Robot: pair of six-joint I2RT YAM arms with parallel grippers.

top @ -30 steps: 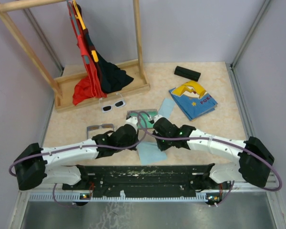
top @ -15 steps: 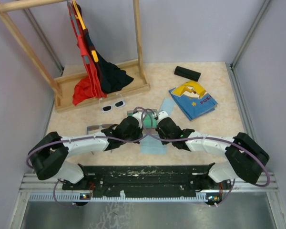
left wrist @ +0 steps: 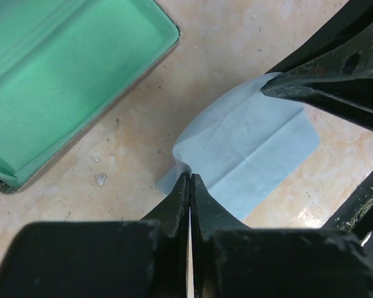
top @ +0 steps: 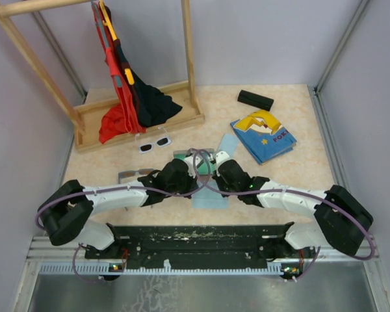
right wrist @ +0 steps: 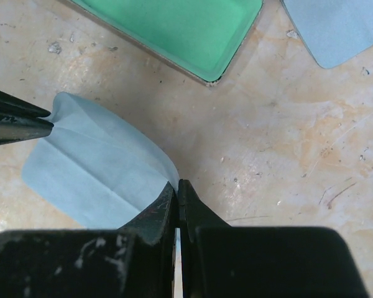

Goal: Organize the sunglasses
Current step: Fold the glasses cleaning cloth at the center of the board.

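A: Report grip state.

B: Found left gripper (left wrist: 189, 179) pinched tight on one end of the blue cloth (left wrist: 248, 155). Found right gripper (right wrist: 177, 184) pinched tight on the opposite end. No gap seen at either set of jaws. Cannot tell whether lifted clear of the table (top: 299, 175).

A: Locate the sunglasses.

B: Located white pair (top: 155, 143) toward the far left corner, just in front of the wooden rack (top: 140, 123). Located wire pair (top: 135, 174) near the left edge, just beside the left arm. Neither held, neither inside the open green case (left wrist: 68, 81).

A: List hazards.

B: Risk of tearing or losing the cloth if pulled apart unevenly, given a thin hold at both ends. Risk of fingers striking each other, working close together mid-table. Risk of sweeping the wire pair with the left forearm on any swing toward the left edge. Risk of nudging the case, lying near the cloth.

A: State clearance.

B: Judged open toward the right edge. Judged tight on the far side: case, second cloth (right wrist: 336, 25), then book (top: 263, 136) and black case (top: 255, 99) toward the far right corner. Advise rising straight up before any sideways travel.
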